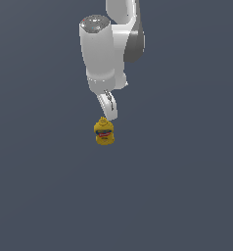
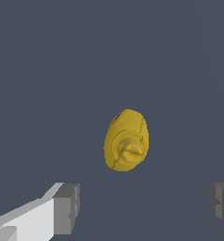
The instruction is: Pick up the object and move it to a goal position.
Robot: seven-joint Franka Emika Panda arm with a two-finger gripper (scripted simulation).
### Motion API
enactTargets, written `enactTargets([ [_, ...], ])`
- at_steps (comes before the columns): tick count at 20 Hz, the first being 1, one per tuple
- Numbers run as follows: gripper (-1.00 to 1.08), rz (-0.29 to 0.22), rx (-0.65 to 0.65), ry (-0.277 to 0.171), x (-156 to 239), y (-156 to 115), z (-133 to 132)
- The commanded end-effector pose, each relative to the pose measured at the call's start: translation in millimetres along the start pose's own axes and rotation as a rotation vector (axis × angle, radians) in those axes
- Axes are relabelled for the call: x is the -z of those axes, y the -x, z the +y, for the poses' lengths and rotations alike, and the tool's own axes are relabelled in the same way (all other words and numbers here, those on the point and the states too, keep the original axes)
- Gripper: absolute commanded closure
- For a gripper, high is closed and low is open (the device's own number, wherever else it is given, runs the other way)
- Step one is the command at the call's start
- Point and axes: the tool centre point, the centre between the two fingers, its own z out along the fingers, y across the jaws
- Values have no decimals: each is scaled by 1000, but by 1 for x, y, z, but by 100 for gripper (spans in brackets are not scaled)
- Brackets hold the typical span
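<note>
The gripper (image 2: 142, 207) hangs spread wide directly over the yellow bottle (image 1: 104, 132), which stands upright on the grey floor just below the frame's centre, its 2 grey pads (image 2: 67, 207) apart and seemingly lined up to straddle the pointed cap (image 2: 129, 149).

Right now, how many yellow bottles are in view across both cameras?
1. The yellow bottle stands upright just below the gripper in the exterior view; the wrist view shows the same one from above, ahead of the open fingers. None looks hidden.
</note>
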Motion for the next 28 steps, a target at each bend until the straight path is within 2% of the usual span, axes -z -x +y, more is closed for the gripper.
enactTargets([
  [1,-92,3,-69,-2,-3,-3,0],
  [8,-92,9,-236,-8,-11,-9,0],
  [14,-92,12,-326,-11,-16,-13,0],
  [28,-92,13,-367,-12,-25,-15,0],
])
